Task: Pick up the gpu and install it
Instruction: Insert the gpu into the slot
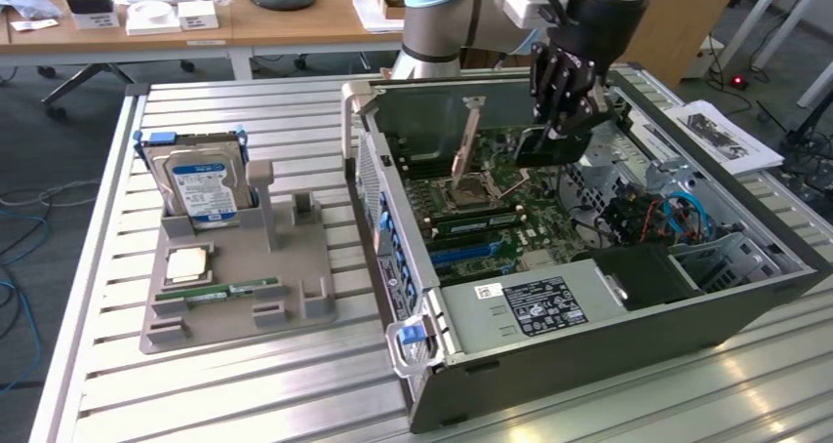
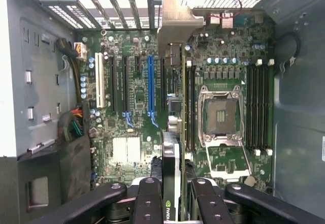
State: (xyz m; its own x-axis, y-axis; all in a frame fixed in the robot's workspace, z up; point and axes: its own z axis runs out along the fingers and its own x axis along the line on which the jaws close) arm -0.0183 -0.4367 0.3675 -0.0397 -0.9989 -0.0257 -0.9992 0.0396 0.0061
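oblique exterior overview; wrist view close above shared motherboard [image 2: 137, 102]

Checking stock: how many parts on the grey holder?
3: hard drive upright at the far end, processor chip midway, green memory stick nearest the camera. More may be hidden.

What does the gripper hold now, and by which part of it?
The gripper holds the gpu edge-on, jaws closed on its two faces near the upper edge.
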